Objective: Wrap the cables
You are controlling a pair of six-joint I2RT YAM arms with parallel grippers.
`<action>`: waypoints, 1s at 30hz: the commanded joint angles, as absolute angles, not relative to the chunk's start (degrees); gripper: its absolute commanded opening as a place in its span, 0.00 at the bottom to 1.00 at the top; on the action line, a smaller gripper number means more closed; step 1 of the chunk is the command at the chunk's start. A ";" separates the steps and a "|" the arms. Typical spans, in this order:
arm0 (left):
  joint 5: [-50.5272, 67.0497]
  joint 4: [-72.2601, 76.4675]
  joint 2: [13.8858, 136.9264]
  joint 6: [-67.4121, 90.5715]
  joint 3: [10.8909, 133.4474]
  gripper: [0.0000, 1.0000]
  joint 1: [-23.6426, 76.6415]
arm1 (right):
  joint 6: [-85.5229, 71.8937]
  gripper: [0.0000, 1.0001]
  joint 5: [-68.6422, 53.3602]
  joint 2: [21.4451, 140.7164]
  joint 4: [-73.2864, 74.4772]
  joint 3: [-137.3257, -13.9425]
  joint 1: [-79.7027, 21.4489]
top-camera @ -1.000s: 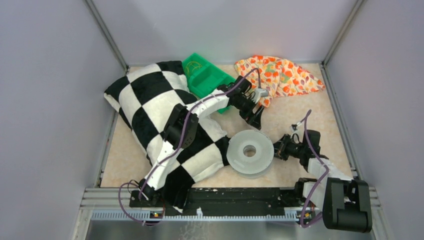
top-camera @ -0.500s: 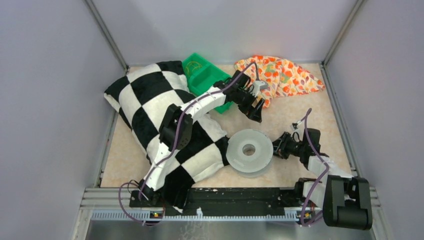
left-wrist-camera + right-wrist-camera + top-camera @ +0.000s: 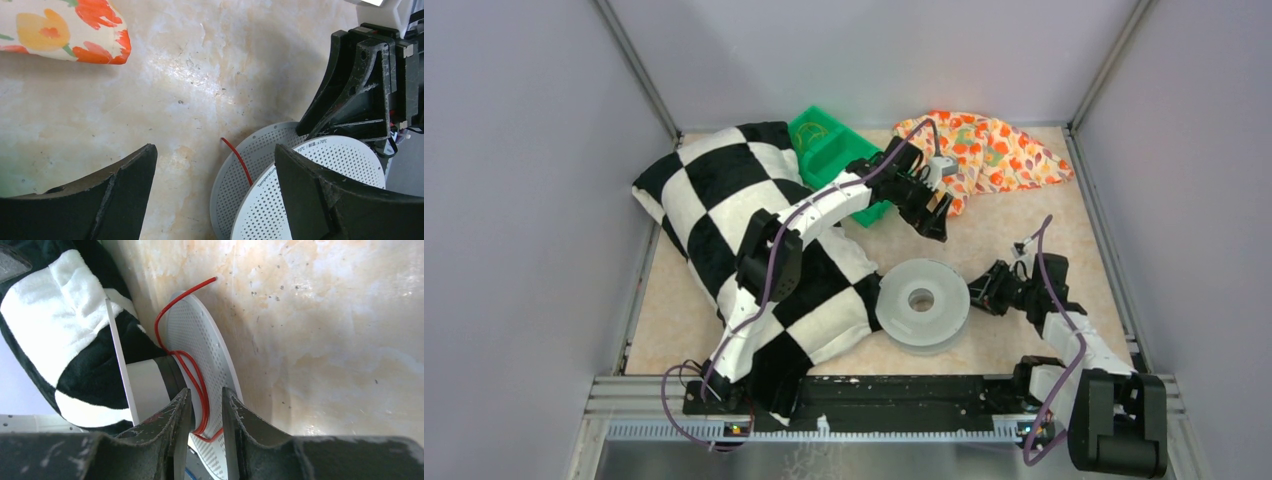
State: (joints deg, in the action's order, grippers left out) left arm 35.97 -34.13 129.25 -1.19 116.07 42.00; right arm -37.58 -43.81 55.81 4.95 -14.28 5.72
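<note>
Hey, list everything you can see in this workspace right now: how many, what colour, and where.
spool: one, translucent white, lying flat, centre of table.
red wire: one, thin, partly wound on the spool, free end sticking out.
checkered blanket: one, black and white, left side, under the left arm.
bin: one, green, far centre, beside the blanket.
floral cloth: one, orange patterned, far right.
table: one, beige marbled.
left tool: open, over bare table beyond the spool.
right tool: fingers close together astride the wire at the spool's right edge; grip unclear.
</note>
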 commanded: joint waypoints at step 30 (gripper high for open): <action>26.29 -30.41 107.22 -0.18 104.79 0.93 42.01 | -29.00 0.59 -23.56 49.83 28.33 -36.96 7.39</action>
